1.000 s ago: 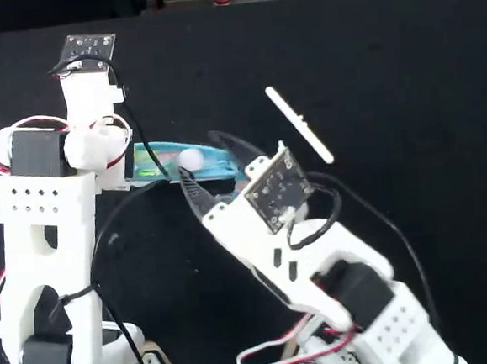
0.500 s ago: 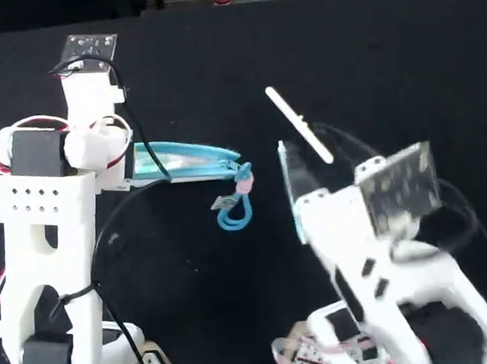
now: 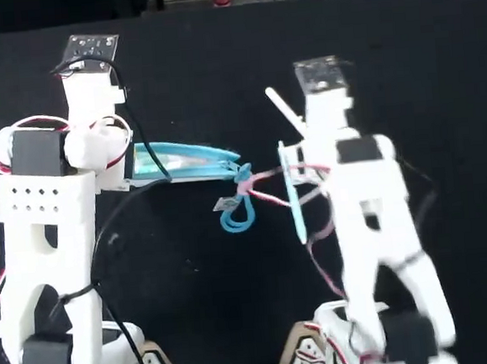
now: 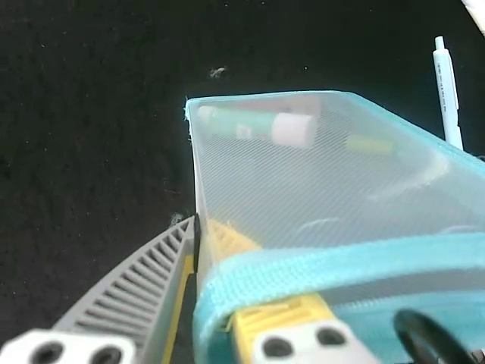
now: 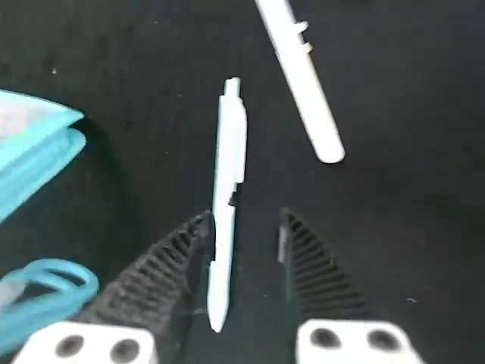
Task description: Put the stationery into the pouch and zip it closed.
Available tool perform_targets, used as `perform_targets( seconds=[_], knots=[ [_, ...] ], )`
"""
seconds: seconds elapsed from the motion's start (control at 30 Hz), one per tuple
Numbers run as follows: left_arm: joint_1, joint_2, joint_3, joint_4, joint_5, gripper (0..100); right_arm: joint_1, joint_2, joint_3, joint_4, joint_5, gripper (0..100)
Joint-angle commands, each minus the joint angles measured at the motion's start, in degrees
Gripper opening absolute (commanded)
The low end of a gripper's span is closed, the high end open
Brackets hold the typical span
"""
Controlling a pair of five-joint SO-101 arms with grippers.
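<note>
Left arm (image 3: 51, 205) is covering one end of the pouch (image 3: 187, 161) in the high view. Right arm (image 3: 363, 198) is overlapping the white stick (image 3: 281, 105). In the left wrist view the pouch is running off the edge, hiding part of the pen (image 4: 445, 83); a green tube with a white cap and a yellow item are showing through the mesh.

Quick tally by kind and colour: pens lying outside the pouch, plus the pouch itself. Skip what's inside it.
White pen: 1
Pale blue pen: 1
Pouch: 1
Total: 3
</note>
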Motion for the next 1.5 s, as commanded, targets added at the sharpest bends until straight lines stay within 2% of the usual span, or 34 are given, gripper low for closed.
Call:
perform_targets(
  seconds=[0.0, 0.23, 0.57, 0.63, 0.7, 0.83, 0.93, 1.1, 1.27, 1.37, 1.47],
  knots=[
    [-2.5, -0.4, 0.1, 0.4, -0.4, 3, -1.5, 12.9, -10.2, -1.6, -3.4, 17.2],
    [-5.5, -0.4, 0.1, 0.4, -0.4, 3, -4.5, 33.5, -26.9, -1.5, -5.5, 17.2],
    [-5.5, -0.5, -0.4, 0.4, -2.5, 3, 0.1, 48.4, -40.4, 5.8, -3.6, 16.9],
    [-5.5, -0.5, -0.2, 0.4, -2.5, 3, 0.8, 49.5, -40.6, 6.2, -1.1, 11.1],
    [-5.5, -0.5, -0.1, 0.4, -2.6, 3, 1.7, 50.0, -40.2, 6.1, 0.9, 0.7],
    [-5.5, -0.5, -0.3, 0.4, -2.6, 3, 5.5, 47.8, -40.1, 7.6, 1.6, 1.1],
    [-5.5, -0.5, -0.4, 0.4, -2.6, 3, 8.4, 43.0, -40.0, 12.9, 2.0, 1.1],
    [-5.5, -0.4, -0.4, 0.4, -2.6, 3, 13.2, 32.8, -35.6, 18.0, 7.6, 1.1],
    [-5.4, -0.1, -0.1, 0.4, -2.6, 3, 20.7, 22.7, -20.1, 7.6, 16.5, 1.1],
    [-5.5, 0.0, 0.1, 0.4, -2.7, 3, 23.3, 19.7, -11.4, -0.2, 18.4, 1.3],
    [-5.4, 0.0, -0.4, 0.4, -2.7, 3, 23.8, 19.5, -8.9, 0.3, 18.5, 6.4]
  ],
)
